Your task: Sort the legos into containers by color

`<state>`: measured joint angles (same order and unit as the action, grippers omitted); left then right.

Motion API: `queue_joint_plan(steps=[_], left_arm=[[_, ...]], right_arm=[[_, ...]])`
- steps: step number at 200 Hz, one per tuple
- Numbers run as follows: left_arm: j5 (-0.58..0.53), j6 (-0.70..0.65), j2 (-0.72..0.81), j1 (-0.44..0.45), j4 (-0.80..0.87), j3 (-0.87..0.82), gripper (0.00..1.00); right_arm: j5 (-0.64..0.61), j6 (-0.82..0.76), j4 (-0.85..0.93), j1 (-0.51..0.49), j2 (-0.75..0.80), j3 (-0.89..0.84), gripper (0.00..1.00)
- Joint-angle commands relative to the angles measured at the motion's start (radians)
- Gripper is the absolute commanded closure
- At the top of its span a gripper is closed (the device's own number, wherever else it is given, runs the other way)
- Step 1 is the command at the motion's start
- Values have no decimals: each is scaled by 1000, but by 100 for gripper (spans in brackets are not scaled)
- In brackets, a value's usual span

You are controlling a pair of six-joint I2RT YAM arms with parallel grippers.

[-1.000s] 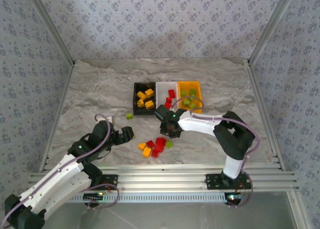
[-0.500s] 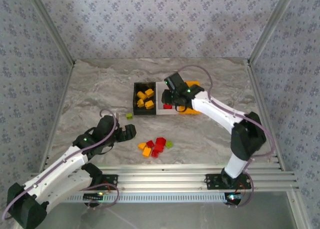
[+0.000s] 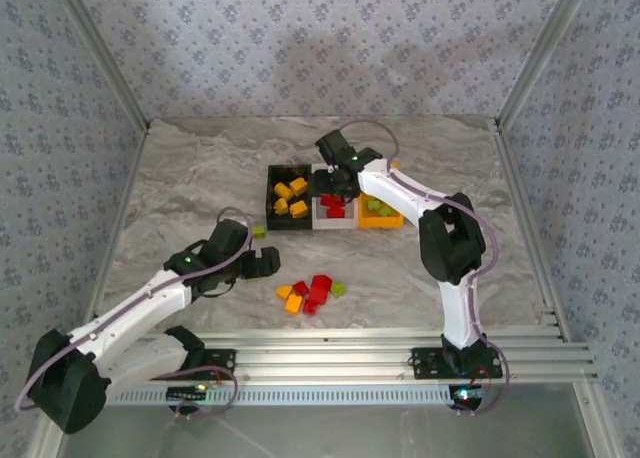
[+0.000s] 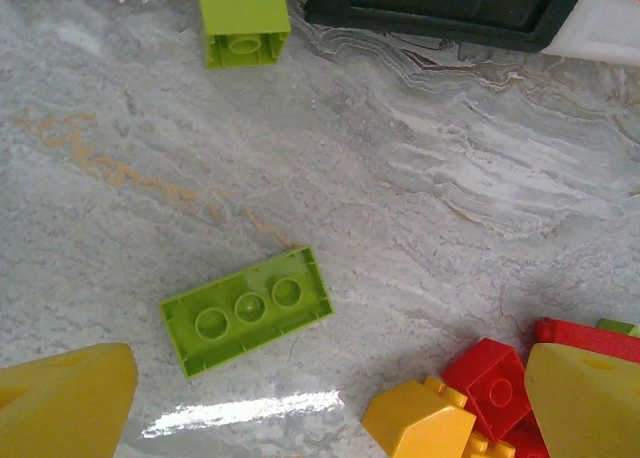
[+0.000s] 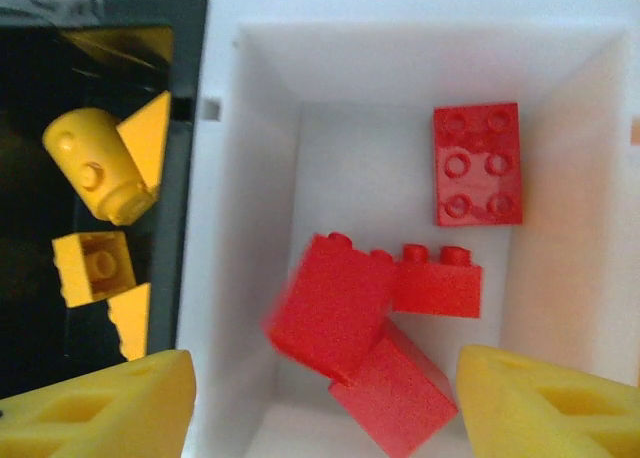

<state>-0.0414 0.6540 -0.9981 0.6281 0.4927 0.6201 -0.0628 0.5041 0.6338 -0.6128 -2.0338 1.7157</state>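
Top view, containers: we see three bins joined in a row mid-desk: the black bin on the left, the white bin in the middle and the orange bin on the right.
Top view, sorted legos: yellow-orange bricks lie in the black bin, red bricks in the white bin and green bricks in the orange bin.
Top view, loose legos: we find a mixed pile on the desk nearer the arms, and a small green brick just beside the black bin.
Top view, right gripper: it hangs over the white bin.
Top view, left gripper: it sits low over the desk, between the small green brick and the mixed pile.
Left wrist, left gripper: we see its fingers spread fully apart with nothing between them but bare desk.
Left wrist, legos: a flat green brick lies studs-down on the desk near the left finger. The small green brick is farther off, close to the black bin. Red and orange pieces of the mixed pile are by the right finger.
Right wrist, right gripper: its fingers stand well apart and grip nothing.
Right wrist, legos: we count four red bricks inside the white bin, one of them blurred. Yellow-orange bricks lie in the black bin on the left.
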Motion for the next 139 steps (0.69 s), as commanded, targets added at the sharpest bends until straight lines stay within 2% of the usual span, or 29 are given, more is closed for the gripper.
queue_joint_plan(steps=[1, 47, 86, 139], left_arm=[[-10, -59, -50, -4, 7, 50, 1], [-84, -62, -283, -8, 30, 78, 1], [-115, -39, -385, -9, -36, 76, 1], [-52, -34, -450, -7, -73, 66, 20]], right_arm=[[-7, -8, 7, 1, 81, -6, 27], [-16, 13, -85, -15, 235, -161, 26], [-18, 22, -117, -19, 321, -251, 26], [-20, 41, -127, -6, 390, -322, 26]])
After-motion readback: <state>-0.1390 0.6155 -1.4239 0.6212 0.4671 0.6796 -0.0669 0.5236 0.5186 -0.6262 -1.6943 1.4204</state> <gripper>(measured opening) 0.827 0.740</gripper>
